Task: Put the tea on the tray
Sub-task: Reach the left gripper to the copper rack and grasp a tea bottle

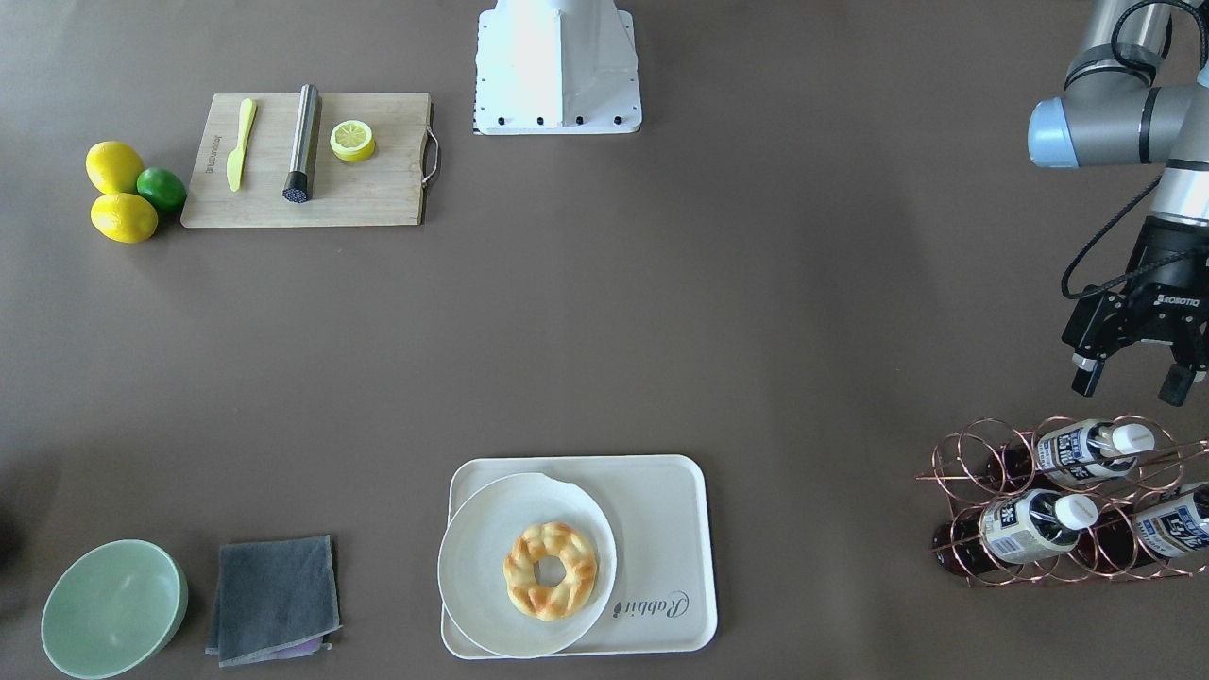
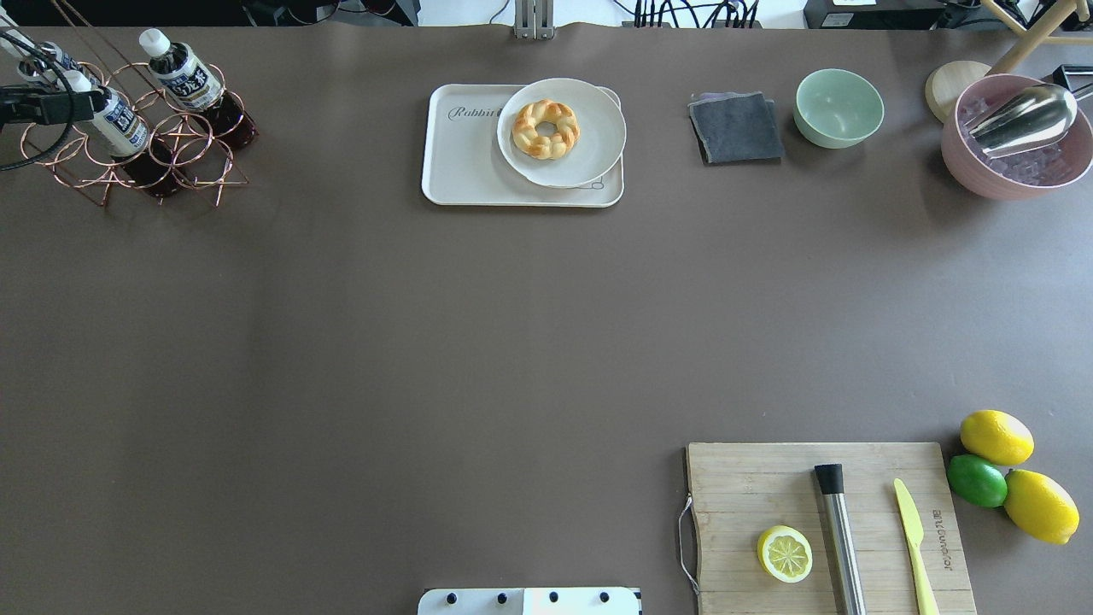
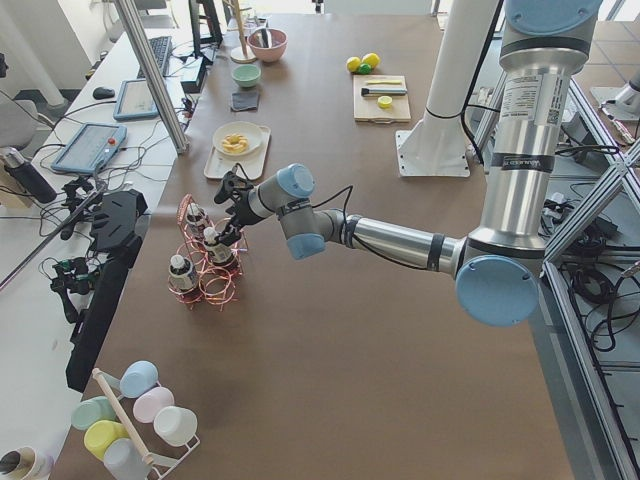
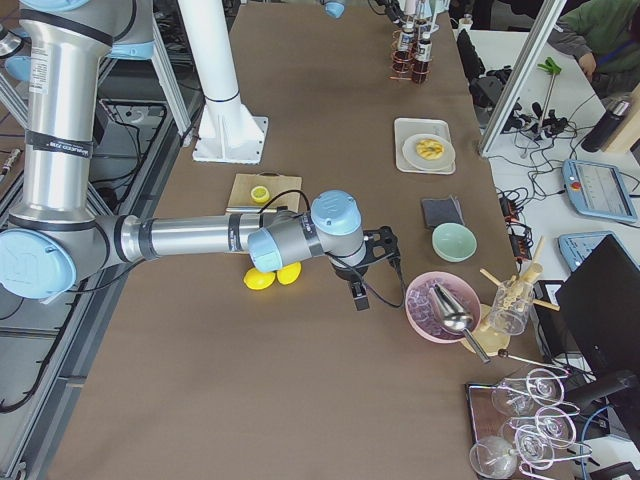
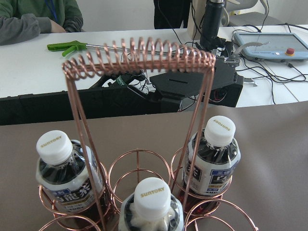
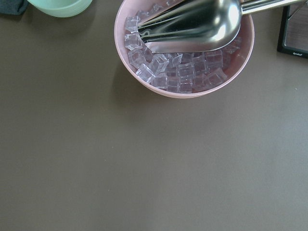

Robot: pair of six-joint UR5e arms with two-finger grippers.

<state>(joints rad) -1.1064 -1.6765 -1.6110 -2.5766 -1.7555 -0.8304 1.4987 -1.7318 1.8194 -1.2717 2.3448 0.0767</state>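
Observation:
Three tea bottles (image 1: 1034,524) with white caps lie in a copper wire rack (image 1: 963,472) at the table's end on my left. They also show in the overhead view (image 2: 184,77) and close up in the left wrist view (image 5: 211,159). My left gripper (image 1: 1131,382) is open and empty, a short way off the rack on the robot's side, pointing at the bottle caps. The cream tray (image 1: 661,510) with "Rabbit" lettering carries a round white plate (image 1: 482,548) with a braided donut (image 1: 550,570). My right gripper (image 4: 365,272) shows only in the exterior right view; I cannot tell whether it is open.
A pink bowl of ice cubes (image 6: 183,72) with a metal scoop lies below the right wrist. A green bowl (image 1: 113,609) and grey cloth (image 1: 274,600) sit beside the tray. A wooden cutting board (image 1: 368,189) holds a knife, muddler and lemon half; lemons and a lime (image 1: 161,187) lie beside it.

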